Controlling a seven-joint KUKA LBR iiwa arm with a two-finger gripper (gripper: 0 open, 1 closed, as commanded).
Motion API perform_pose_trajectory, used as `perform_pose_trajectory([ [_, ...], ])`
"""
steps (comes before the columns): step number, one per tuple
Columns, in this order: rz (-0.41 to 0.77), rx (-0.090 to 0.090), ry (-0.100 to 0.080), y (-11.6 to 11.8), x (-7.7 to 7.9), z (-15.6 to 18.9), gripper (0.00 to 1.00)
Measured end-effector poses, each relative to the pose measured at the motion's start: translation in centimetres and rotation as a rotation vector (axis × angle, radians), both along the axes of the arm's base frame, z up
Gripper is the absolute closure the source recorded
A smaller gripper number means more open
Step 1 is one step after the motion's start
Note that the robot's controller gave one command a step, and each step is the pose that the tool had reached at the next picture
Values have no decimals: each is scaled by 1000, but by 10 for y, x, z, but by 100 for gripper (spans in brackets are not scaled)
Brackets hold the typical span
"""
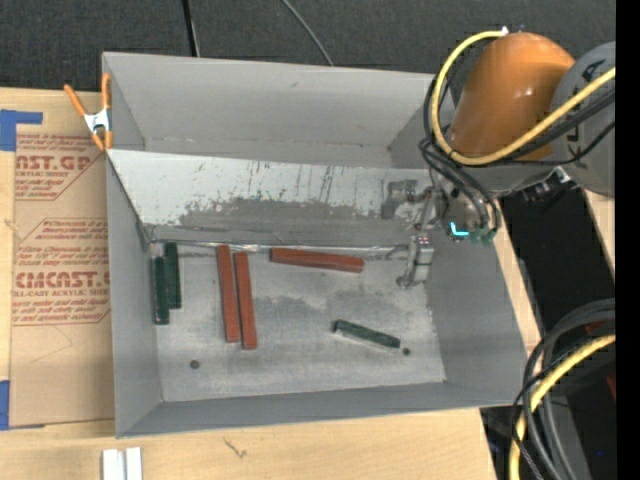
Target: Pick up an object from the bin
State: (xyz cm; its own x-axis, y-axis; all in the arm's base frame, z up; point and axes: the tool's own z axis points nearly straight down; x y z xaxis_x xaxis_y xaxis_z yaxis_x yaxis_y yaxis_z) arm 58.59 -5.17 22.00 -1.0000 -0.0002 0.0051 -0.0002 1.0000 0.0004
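Observation:
My gripper [413, 271] hangs at the right side of the bin, close to the right wall, its fingertips low over the floor. Just left of it a red-brown bar [316, 260] lies along the back of the floor, its right end near the fingers. A short dark green stick [367, 335] lies below and left of the gripper, apart from it. Nothing shows between the fingers.
Two red-brown bars [237, 297] lie side by side, upright in the view, left of centre. Two dark green sticks [165, 283] rest against the left wall. The orange cover and yellow cables of the arm overhang the bin's right rim.

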Motion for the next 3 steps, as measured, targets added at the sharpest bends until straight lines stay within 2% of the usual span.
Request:
perform_pose_trajectory([
  [1,1,-1,-8,0,2,4,0],
  [2,-18,-1,-13,-20,-9,-51,0],
  [3,-121,-1,-9,0,-13,-117,0],
])
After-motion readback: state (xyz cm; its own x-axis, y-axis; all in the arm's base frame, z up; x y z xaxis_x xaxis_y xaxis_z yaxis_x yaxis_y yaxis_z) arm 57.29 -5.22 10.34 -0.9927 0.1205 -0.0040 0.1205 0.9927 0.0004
